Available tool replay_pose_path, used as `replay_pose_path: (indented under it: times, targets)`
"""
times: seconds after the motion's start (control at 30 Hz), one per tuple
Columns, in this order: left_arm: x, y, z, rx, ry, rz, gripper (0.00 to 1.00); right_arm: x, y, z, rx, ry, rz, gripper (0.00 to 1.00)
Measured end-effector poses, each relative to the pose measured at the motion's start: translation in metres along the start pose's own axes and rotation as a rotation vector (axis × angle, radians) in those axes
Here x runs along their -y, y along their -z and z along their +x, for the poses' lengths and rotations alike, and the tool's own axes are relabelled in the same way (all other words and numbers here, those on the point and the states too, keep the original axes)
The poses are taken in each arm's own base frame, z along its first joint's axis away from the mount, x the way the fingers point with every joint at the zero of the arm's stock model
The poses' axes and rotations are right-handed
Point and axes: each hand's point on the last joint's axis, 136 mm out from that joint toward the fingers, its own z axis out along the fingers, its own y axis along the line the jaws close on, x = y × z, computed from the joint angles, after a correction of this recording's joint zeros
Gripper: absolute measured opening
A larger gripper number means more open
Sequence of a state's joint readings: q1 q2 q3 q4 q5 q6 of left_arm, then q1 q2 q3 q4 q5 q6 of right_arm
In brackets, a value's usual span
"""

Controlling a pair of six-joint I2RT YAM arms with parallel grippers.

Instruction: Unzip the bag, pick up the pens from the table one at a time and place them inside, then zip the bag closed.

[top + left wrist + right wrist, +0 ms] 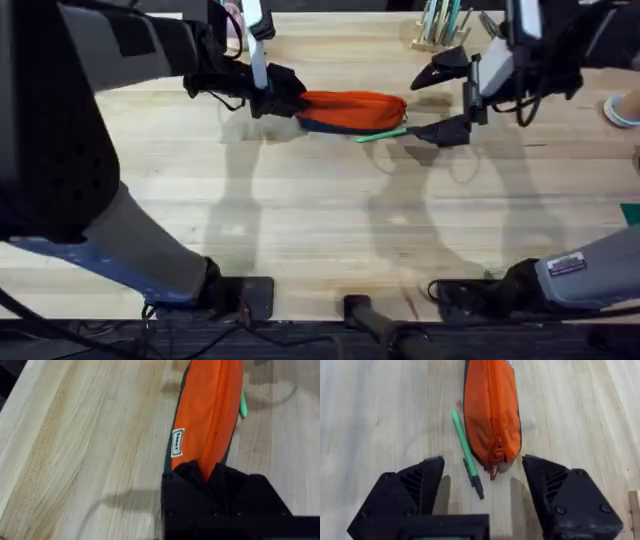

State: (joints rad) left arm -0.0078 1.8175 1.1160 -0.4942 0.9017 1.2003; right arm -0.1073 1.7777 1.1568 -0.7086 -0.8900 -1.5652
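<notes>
The orange bag (pixel 350 105) with its navy bottom band lies across the far middle of the table (pixel 300 220). Its zipper looks shut in the right wrist view. My left gripper (pixel 275 103) is shut on the bag's left end, and its black fingers (pixel 215 485) pinch the fabric of the bag (pixel 210 420). My right gripper (pixel 420 105) stands open just off the bag's right end, facing the zipper pull (pixel 494 464) of the bag (pixel 492 410). One mint-green pen (pixel 380 133) lies along the bag's near side, also seen as the pen (pixel 465 445) beside my right gripper (pixel 482 490).
A holder of pale upright sticks (pixel 440 25) stands at the back right. A round blue-white object (pixel 620 110) and a teal item (pixel 630 212) sit at the right edge. Bare wood stretches across the near half of the table.
</notes>
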Motion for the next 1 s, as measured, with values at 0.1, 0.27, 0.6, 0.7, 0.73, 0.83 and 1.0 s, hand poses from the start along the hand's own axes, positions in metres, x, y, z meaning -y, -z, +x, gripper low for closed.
replay_pose_path:
  times: [0.1, 0.27, 0.6, 0.7, 0.73, 0.83, 1.0]
  targets:
    - [0.000, 0.000, 0.000, 0.000, 0.000, 0.000, 0.043, 0.003, -0.007, 0.001, -0.013, 0.014, 0.000, 0.943]
    - [0.000, 0.000, 0.000, 0.000, 0.000, 0.000, 0.043, 0.005, -0.017, 0.002, -0.023, 0.018, -0.008, 0.930]
    - [0.000, 0.000, 0.000, 0.000, 0.001, 0.000, 0.043, 0.006, -0.025, 0.011, -0.041, -0.011, -0.014, 0.486]
    - [0.000, 0.000, 0.000, 0.000, 0.002, 0.002, 0.043, 0.007, -0.025, 0.013, -0.051, -0.013, -0.012, 0.250]
    - [0.000, 0.000, 0.000, 0.000, 0.002, 0.002, 0.043, 0.007, -0.025, 0.013, -0.052, -0.015, -0.013, 0.166]
    - [0.000, 0.000, 0.000, 0.000, 0.002, 0.002, 0.043, 0.006, -0.025, 0.014, -0.055, -0.019, -0.014, 0.036]
    - [0.001, 0.000, 0.000, -0.001, 0.003, 0.002, 0.043, 0.006, -0.025, 0.014, -0.056, -0.021, -0.014, 0.032]
